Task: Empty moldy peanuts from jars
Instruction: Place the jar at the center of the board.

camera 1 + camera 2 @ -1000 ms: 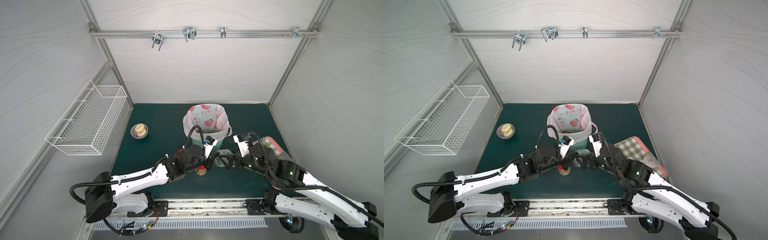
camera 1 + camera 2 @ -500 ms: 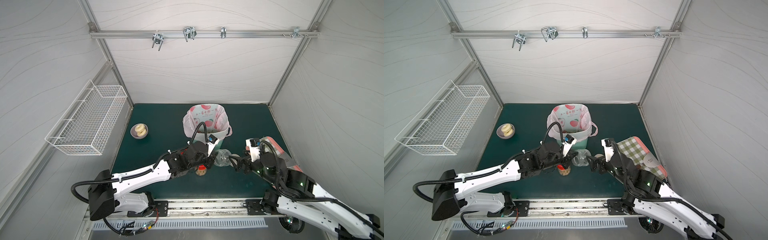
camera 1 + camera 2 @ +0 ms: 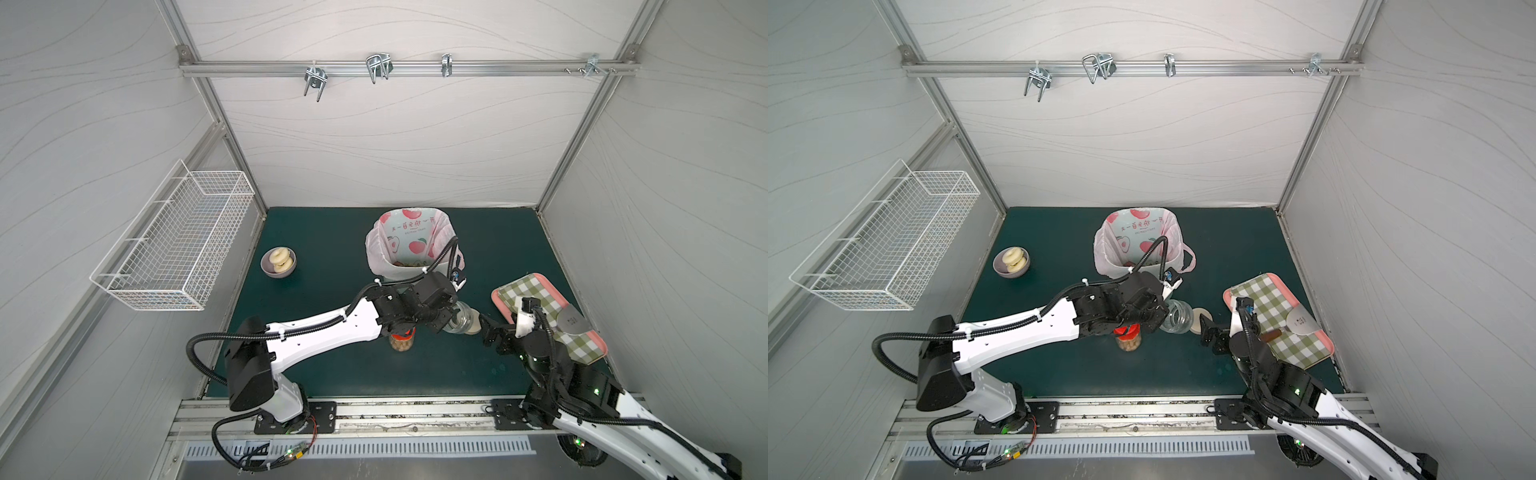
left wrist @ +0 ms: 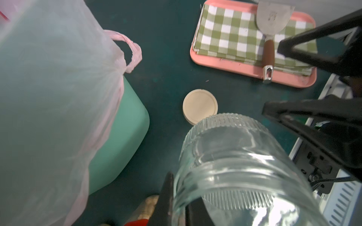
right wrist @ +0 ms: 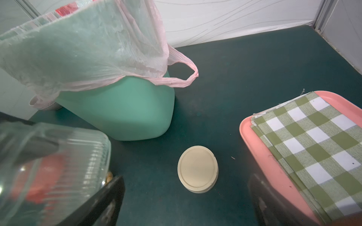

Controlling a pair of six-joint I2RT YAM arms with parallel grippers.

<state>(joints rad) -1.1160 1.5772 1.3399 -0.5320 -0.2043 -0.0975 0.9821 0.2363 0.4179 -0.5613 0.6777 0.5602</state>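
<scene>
One jar (image 4: 235,156) (seemingly empty), rim between left fingers (image 4: 166,197)

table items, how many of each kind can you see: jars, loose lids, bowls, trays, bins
jars: 2, the clear jar and the red-lidded jar
loose lid: 1
bowl: 1
tray: 1
bin: 1
total: 6

Barely any lettering in here, and none of it reads.
Pink fruit-print bag (image 3: 409,232) lining the mint-green bin (image 5: 125,109): one row of dark characters on the inner far wall with a finer row under it, seen in both top views, too small to read. Metal scraper blade (image 4: 273,16) lying on the checked cloth (image 4: 231,37) in the pink tray (image 4: 225,63): small stamped mark mid-blade, shows in the left wrist view and both top views, too blurred to make out.
</scene>
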